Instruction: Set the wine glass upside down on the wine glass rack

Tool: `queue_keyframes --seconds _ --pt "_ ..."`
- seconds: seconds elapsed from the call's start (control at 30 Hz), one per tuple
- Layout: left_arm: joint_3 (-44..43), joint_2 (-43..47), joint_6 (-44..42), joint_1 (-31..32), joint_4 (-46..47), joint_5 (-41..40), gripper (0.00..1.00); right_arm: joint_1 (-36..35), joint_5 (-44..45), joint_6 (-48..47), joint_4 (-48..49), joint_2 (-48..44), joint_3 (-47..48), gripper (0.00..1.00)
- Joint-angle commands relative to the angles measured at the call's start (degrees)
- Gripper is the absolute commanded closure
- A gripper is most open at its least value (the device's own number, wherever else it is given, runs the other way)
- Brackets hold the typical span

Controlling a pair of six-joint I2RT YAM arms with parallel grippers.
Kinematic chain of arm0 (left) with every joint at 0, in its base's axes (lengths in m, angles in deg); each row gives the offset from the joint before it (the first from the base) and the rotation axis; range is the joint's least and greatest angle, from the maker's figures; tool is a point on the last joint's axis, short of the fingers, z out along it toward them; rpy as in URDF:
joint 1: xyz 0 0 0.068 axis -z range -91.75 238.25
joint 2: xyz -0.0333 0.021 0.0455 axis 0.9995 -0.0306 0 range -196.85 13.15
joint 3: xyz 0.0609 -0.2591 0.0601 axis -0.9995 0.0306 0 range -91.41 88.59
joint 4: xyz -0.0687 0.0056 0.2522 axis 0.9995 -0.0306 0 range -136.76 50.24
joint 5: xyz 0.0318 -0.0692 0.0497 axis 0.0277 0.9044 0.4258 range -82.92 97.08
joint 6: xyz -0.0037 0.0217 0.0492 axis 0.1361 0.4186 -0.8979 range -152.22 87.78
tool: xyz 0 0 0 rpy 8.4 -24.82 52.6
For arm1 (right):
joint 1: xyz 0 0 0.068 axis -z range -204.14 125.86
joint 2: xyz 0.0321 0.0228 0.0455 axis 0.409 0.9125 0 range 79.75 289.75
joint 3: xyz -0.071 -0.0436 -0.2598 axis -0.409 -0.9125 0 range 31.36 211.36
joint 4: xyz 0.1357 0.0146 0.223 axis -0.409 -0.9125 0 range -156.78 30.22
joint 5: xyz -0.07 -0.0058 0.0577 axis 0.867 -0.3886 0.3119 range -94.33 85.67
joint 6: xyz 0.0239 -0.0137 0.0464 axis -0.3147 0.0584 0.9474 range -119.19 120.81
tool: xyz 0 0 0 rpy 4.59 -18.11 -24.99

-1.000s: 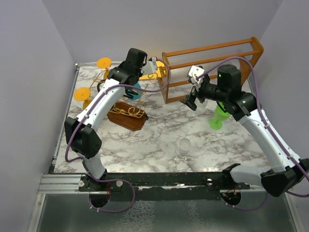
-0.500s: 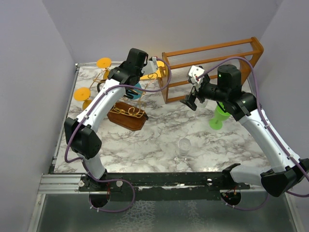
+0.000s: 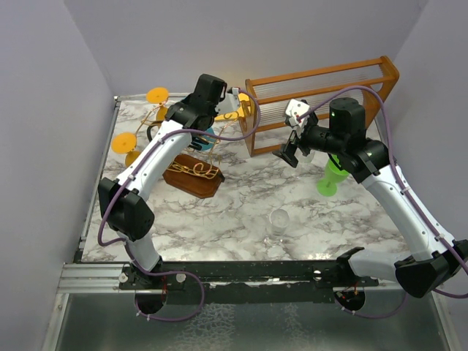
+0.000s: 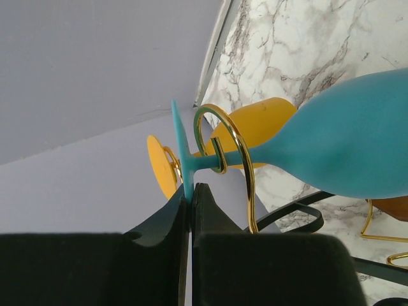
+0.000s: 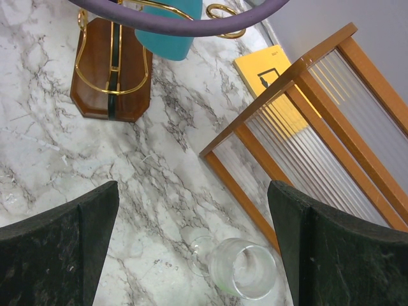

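Note:
My left gripper (image 4: 190,191) is shut on the thin foot of a teal wine glass (image 4: 357,146). The glass is upside down, and its stem sits inside a curly gold wire arm (image 4: 236,143) of the wine glass rack. In the top view the left gripper (image 3: 208,115) is over the rack (image 3: 191,175), with the teal glass (image 3: 203,137) below it. The rack's dark brown base (image 5: 111,70) shows in the right wrist view. My right gripper (image 3: 291,151) hangs open and empty above the marble, in front of the orange-brown frame.
Orange-yellow glasses (image 3: 124,141) hang on the rack's far arms. The orange-brown frame with clear rods (image 3: 322,102) stands at the back right. A green glass (image 3: 333,175) stands before it, below my right gripper (image 5: 191,210). A clear glass (image 3: 279,221) stands near the front.
My left wrist has shifted a touch to the right with the teal glass. The right arm has not moved.

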Motion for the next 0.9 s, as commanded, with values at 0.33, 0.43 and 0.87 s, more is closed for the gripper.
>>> queue_keyframes --seconds 0.33,0.43,0.87 --pt "-1.2 1.8 1.1 1.6 1.4 -10.4 1.0 0.0 -1.3 -0.8 1.5 -0.9 -0.7 0.0" --pt "-0.7 1.9 1.4 1.9 1.6 -11.3 1.0 0.0 -1.3 -0.8 1.5 -0.8 -0.7 0.0" --pt "1.6 1.9 1.3 2.9 4.0 -14.5 1.0 0.0 -1.3 -0.9 1.4 -0.5 -0.7 0.0"
